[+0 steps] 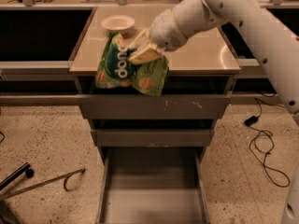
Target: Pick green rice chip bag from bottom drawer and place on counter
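The carrying step is in hand: the green chip bag (131, 68) is out of the bottom drawer (152, 195) and hangs in the air at the upper middle of the frame, level with the front edge of the counter (201, 50). The gripper (143, 55) sits just above and right of the bag's middle, at the end of the white arm (252, 17) that reaches in from the upper right, and its jaws are closed on the crumpled upper part of the bag. The bag's top overlaps the counter's front left area, while its lower half dangles in front of the counter's edge, above the two upper drawers (152, 107). Whether the bag touches the counter cannot be told. The bottom drawer stands pulled out at the lower middle of the frame, showing a bare grey floor. A small white bowl (117, 23) sits on the counter just behind the bag, toward the upper left. The next move likely calls for carrying the bag further back, over the counter and toward the bowl, then lowering it until it rests there before the jaws let go; released here, it may well slip off the edge.
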`<state>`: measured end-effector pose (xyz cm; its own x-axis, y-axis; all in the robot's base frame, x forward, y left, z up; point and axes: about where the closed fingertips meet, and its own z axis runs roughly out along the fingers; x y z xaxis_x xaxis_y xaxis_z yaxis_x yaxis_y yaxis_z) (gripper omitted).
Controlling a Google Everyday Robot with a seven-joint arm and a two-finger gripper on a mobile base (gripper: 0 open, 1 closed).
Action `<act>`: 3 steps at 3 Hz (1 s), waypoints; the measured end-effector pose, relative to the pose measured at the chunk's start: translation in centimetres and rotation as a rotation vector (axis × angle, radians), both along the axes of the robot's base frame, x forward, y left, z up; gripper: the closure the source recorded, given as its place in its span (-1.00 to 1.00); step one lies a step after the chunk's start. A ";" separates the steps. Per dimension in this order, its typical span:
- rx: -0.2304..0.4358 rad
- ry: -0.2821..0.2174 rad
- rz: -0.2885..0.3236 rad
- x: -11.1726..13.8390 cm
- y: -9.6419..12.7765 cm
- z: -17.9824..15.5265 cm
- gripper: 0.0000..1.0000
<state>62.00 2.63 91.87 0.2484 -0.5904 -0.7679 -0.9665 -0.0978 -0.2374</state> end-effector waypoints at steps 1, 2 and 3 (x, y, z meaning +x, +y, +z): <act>0.013 -0.186 -0.077 3.8 -2.1 6.0 1.00; 0.048 -0.372 -0.230 9.2 -5.4 8.7 1.00; 0.085 -0.413 -0.273 10.6 -5.1 9.9 1.00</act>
